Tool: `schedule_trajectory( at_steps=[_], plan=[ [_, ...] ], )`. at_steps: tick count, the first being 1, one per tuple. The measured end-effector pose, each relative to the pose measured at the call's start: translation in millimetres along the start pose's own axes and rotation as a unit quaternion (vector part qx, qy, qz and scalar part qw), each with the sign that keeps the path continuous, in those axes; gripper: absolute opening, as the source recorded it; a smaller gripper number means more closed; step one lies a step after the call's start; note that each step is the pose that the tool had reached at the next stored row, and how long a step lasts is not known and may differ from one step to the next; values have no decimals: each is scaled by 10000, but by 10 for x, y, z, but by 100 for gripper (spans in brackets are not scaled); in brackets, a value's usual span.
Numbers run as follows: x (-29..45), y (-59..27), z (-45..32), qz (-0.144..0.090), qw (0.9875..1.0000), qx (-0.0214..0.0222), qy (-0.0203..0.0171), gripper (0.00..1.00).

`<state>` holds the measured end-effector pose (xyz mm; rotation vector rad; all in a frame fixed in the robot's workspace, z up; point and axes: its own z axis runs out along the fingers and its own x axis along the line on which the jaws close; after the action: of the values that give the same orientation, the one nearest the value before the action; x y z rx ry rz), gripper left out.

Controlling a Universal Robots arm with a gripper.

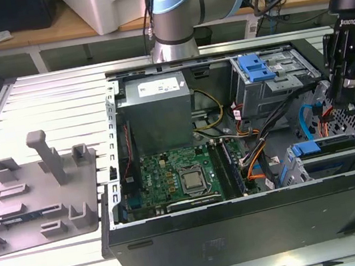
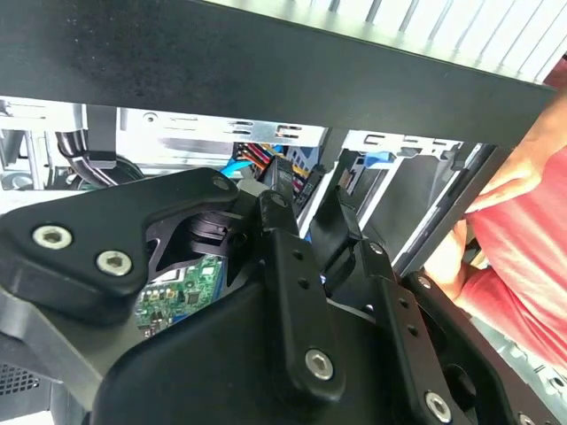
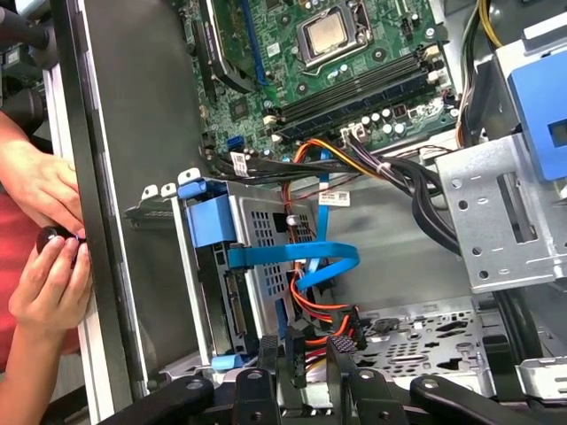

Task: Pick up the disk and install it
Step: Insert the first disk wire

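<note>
The disk (image 1: 332,149) sits edge-on in its blue carrier inside the lower drive cage at the exterior view's right end of the open computer case. In the first wrist view the disk (image 3: 232,305) stands in the cage beside a flat blue cable (image 3: 292,257). My gripper (image 1: 335,98) hangs just above and behind that cage. In both wrist views its fingers sit close together around a black cable connector (image 3: 297,359) with red and orange wires. My gripper (image 3: 301,350) is beside the disk, not touching it. The second wrist view looks past my gripper (image 2: 308,199) into the case.
A person's hands (image 3: 44,257) are beyond the case's outer wall by the cage; neither hand (image 2: 523,204) is close to my fingers. A motherboard (image 1: 178,177), a power supply (image 1: 157,112), and an upper bay with a blue caddy (image 1: 255,67) fill the case. A grey fixture (image 1: 38,189) lies outside on the table.
</note>
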<state>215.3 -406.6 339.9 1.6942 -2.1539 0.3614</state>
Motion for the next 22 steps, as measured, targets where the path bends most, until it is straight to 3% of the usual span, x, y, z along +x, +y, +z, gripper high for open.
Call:
schedule_trajectory(
  at_steps=[12,14,15,22],
  plan=[
    [25,-10,36,14,10000,9,-2,35],
    [22,-10,42,19,10000,11,-4,34],
    [21,-10,44,20,10000,11,-3,27],
    [17,-7,55,34,10000,8,-5,27]
  ],
)
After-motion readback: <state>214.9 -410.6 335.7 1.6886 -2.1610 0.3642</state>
